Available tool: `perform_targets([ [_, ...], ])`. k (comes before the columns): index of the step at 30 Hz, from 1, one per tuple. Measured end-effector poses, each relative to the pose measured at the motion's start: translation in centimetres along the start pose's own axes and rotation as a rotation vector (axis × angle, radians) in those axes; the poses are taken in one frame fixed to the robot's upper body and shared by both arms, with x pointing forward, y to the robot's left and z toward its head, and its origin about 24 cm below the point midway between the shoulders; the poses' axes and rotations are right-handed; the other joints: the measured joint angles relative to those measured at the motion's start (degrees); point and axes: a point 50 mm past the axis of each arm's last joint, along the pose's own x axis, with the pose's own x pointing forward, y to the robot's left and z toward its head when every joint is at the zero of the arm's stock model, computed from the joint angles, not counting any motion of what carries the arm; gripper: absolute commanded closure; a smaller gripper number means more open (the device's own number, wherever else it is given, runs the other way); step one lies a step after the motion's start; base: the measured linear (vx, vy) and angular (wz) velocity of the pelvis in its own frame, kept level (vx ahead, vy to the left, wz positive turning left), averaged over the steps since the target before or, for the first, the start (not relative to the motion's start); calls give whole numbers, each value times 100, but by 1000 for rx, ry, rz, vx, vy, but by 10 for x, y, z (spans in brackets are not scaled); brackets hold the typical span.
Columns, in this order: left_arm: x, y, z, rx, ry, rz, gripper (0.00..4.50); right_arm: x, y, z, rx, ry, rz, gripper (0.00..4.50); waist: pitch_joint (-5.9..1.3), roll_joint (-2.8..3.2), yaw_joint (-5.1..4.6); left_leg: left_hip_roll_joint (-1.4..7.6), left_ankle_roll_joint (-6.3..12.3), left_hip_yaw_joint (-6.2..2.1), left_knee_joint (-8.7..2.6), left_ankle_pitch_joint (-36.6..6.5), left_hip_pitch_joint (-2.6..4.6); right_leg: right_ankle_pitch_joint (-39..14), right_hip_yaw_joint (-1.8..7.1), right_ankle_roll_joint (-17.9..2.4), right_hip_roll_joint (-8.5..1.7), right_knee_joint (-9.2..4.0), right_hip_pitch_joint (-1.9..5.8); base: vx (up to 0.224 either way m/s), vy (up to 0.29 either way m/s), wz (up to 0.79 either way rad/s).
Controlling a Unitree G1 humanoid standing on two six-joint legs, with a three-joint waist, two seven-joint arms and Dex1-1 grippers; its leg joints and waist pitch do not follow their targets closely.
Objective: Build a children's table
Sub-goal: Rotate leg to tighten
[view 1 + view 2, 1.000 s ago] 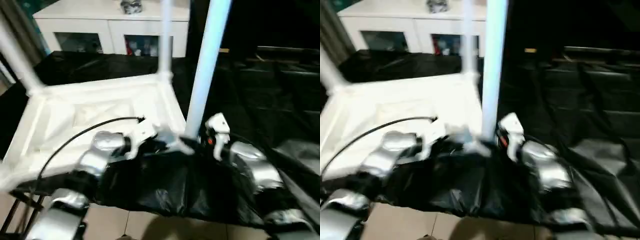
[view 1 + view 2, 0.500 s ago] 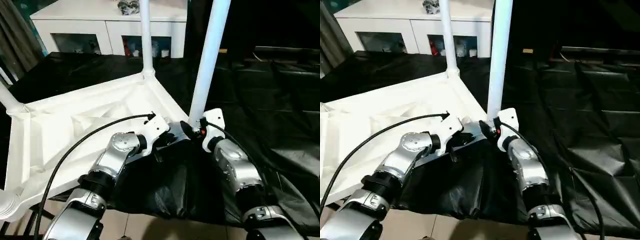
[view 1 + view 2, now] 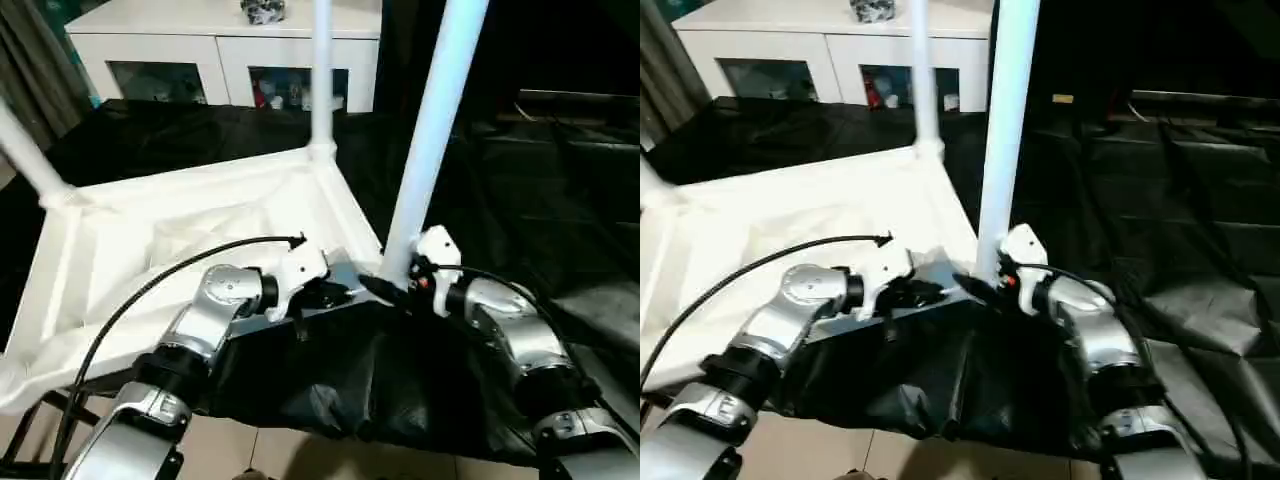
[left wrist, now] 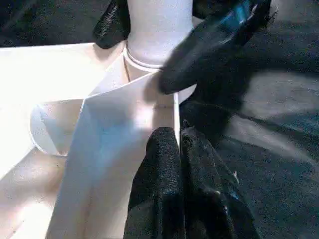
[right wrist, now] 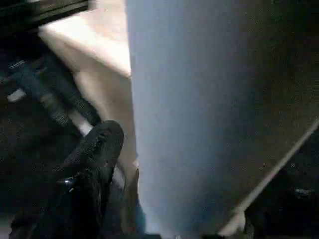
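The white table top [image 3: 190,230] lies ribbed side up on the black-draped table. Three white legs stand in its corner sockets: a far one [image 3: 321,70], a left one [image 3: 28,150] and a near right one [image 3: 432,150]. My right gripper [image 3: 388,284] is shut on the base of the near right leg [image 5: 199,114], with a finger on each side of it [image 4: 209,50]. Just beside that socket, my left gripper [image 4: 178,149] is shut on the thin rim of the table top [image 4: 124,129], its fingers [image 4: 159,169] pressed together over the edge.
A white cabinet with glass doors [image 3: 220,60] stands behind the table. Black cloth [image 3: 330,370] hangs in folds over the near edge, with tiled floor [image 3: 300,455] below. More black-draped surface [image 3: 560,170] spreads to the right.
The table top and its legs have shifted a little. Both grippers keep the same holds at the near right corner, and the leg still stands upright.
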Motion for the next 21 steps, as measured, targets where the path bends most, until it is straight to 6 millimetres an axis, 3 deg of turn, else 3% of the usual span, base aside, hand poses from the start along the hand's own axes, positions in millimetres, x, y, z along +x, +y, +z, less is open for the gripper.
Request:
perform_targets([
  [5, -8, -1, -3, -8, 3, -58, 450, -5, 4, 2, -14, 25, 117, 96, 1, -2, 22, 4, -1, 0, 6, 0, -20, 0, -2, 0, 0, 5, -15, 0, 0, 0],
  [6, -10, -1, -3, -10, 3, -71, 450, -6, 5, 2, -12, 29, 141, 119, 1, -2, 24, 4, 12, 0, 11, 8, -32, 1, -2, 0, 0, 8, -27, 0, 0, 0],
  [21, -17, -2, -6, -11, 15, -145, 450, -11, 12, 2, 29, 31, 211, 207, -1, -3, 83, 7, 22, 0, 16, 12, -39, 2, -4, -1, 0, 8, -32, 0, 0, 0],
])
